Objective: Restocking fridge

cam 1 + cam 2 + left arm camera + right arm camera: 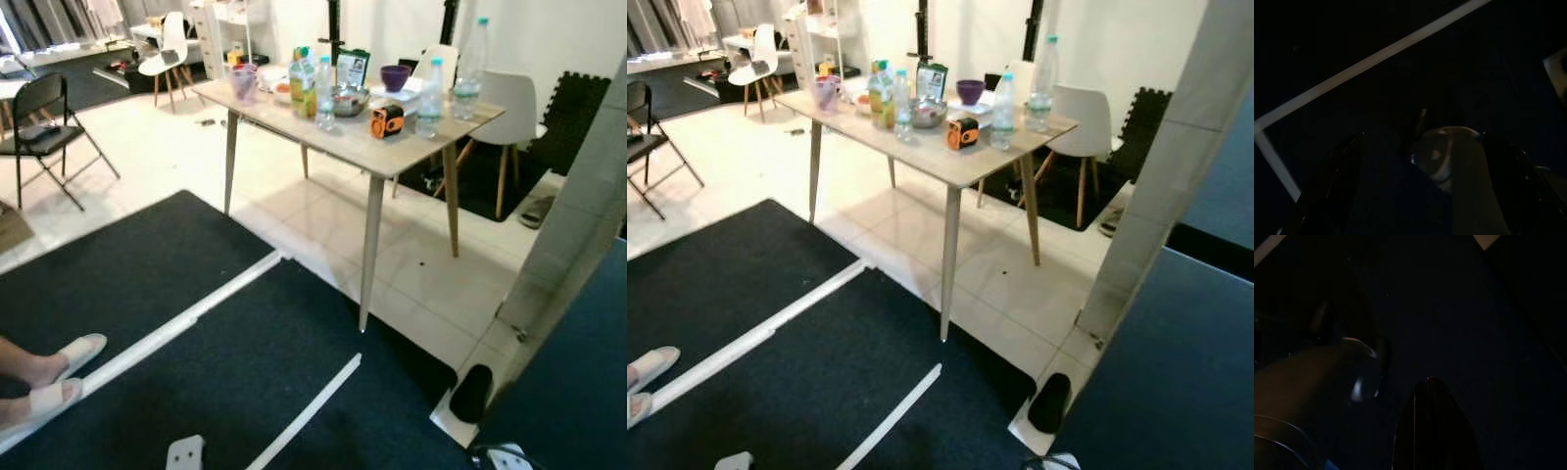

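Several bottles [429,96] and food items crowd the table [294,119] ahead, well apart from the robot, likely staged for restocking; left gripper [1420,186] hangs spread, right gripper [1400,421] can't tell.

Head views: bright, even room light; pale floor tiles [294,211] near glare; the surface [950,162] casts a soft shadow at frame centre; mild softness at edges. Wrist views: very dark, grainy, with faint glints
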`<state>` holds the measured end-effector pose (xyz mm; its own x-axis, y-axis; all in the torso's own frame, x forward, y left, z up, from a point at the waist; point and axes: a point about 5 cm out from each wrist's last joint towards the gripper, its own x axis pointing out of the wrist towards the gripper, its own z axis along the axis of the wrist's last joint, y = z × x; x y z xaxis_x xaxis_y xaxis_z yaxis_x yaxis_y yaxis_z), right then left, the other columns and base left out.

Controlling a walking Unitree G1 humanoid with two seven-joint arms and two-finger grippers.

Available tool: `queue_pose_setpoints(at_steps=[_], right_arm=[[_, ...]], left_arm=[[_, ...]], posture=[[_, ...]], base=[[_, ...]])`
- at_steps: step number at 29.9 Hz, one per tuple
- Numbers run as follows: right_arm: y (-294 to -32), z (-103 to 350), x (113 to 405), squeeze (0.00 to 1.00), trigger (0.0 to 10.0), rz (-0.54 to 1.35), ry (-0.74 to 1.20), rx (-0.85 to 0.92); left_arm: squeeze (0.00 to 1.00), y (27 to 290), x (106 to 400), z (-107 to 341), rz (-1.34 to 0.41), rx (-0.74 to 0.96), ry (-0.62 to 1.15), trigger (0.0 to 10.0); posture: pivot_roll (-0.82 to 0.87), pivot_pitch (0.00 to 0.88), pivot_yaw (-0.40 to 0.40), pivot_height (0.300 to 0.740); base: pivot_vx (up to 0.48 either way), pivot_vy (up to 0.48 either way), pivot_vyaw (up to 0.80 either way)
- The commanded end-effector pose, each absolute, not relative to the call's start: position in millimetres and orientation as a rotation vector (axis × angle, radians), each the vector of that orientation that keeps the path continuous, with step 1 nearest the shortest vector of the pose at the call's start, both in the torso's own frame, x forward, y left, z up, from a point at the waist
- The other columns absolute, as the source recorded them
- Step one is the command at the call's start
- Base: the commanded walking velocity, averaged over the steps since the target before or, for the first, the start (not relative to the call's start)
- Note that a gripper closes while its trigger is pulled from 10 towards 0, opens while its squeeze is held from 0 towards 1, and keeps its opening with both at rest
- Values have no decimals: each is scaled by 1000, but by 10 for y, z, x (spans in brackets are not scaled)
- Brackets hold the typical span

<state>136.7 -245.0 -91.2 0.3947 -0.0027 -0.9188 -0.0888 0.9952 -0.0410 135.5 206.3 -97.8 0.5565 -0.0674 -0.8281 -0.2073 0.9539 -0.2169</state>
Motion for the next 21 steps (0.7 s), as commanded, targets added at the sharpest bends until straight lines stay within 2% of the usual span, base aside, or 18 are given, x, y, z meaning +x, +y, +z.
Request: queue_pose_setpoints(at_steps=[1, 3, 9, 19, 21], right_arm=[[-2435, -928, 1337, 0, 10000, 55, 1178, -93], [-2408, -922, 1380, 0, 10000, 45, 1164, -93], [-2413, -879, 1502, 0, 10000, 8, 1123, -91], [-2447, -876, 1498, 0, 10000, -39, 1131, -88], [-2436, -873, 1514, 0, 10000, -43, 1127, -82]], left_arm=[[0, 2104, 1312, -989, 83, -282, 1008, 10000], [0, 2149, 1299, -987, 103, -285, 1013, 10000], [0, 2212, 1385, -947, 168, -325, 967, 10000], [0, 2175, 1468, -923, 175, -371, 939, 10000], [0, 2176, 1473, -921, 172, -371, 938, 10000]], posture=[[-10, 0, 22, 740], [-13, 0, 19, 740], [-23, 0, 30, 740], [-17, 0, 41, 740], [-17, 0, 41, 740]], base=[[0, 0, 769], [0, 0, 772], [0, 0, 0], [0, 0, 0], [244, 0, 0]])
